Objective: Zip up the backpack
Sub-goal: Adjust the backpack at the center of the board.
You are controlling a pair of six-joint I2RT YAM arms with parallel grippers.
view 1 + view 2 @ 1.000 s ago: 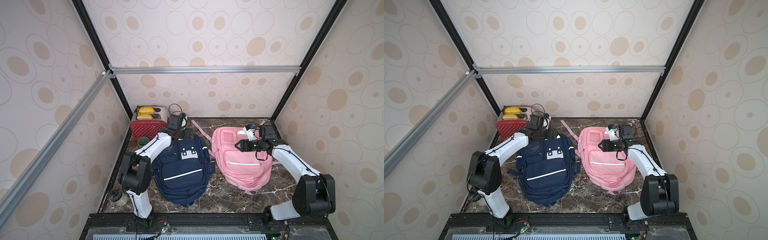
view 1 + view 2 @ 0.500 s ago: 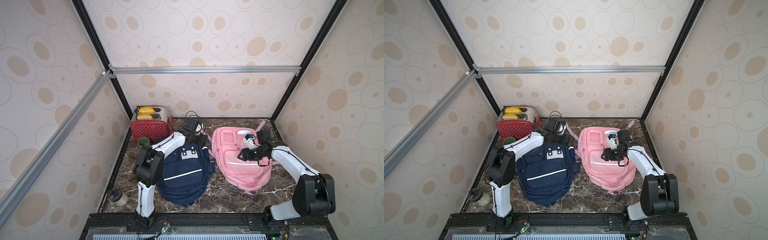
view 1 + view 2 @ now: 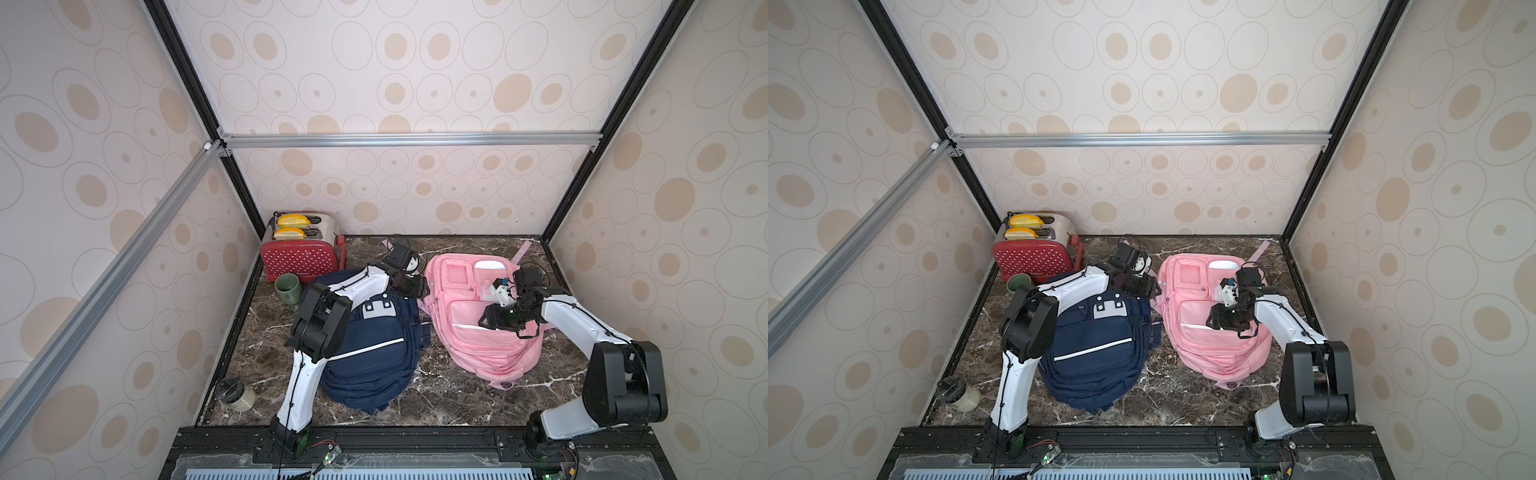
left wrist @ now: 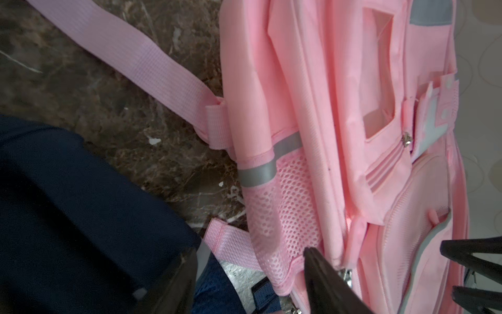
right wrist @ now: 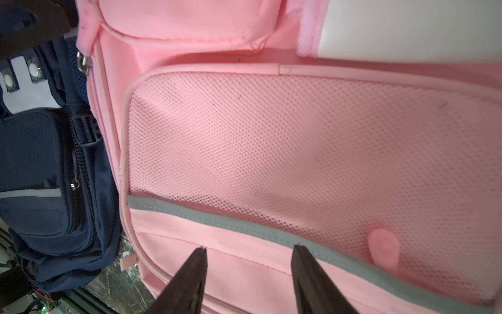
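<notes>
A pink backpack (image 3: 486, 353) (image 3: 1219, 355) lies flat on the marble table, right of centre. My left gripper (image 3: 417, 286) (image 3: 1152, 289) is at its left edge. In the left wrist view this gripper (image 4: 249, 251) is open, with the corner of the backpack's mesh side pocket (image 4: 282, 217) and a pink strap end between the jaws. A metal zipper pull (image 4: 346, 274) lies just beside one finger. My right gripper (image 3: 488, 320) (image 3: 1212, 321) hovers over the front pocket. Seen from the right wrist, it (image 5: 249, 247) is open above plain pink fabric below a grey strip (image 5: 244, 225).
A navy backpack (image 3: 370, 357) (image 3: 1096, 357) lies close beside the pink one, under my left arm. A red toaster (image 3: 303, 257) and a green mug (image 3: 288, 286) stand at the back left. A jar (image 3: 235, 395) sits by the left front edge.
My left gripper swung right from the navy backpack's top to the pink backpack's left edge, its jaws narrowing. My right gripper moved from the upper pocket toward the front pocket.
</notes>
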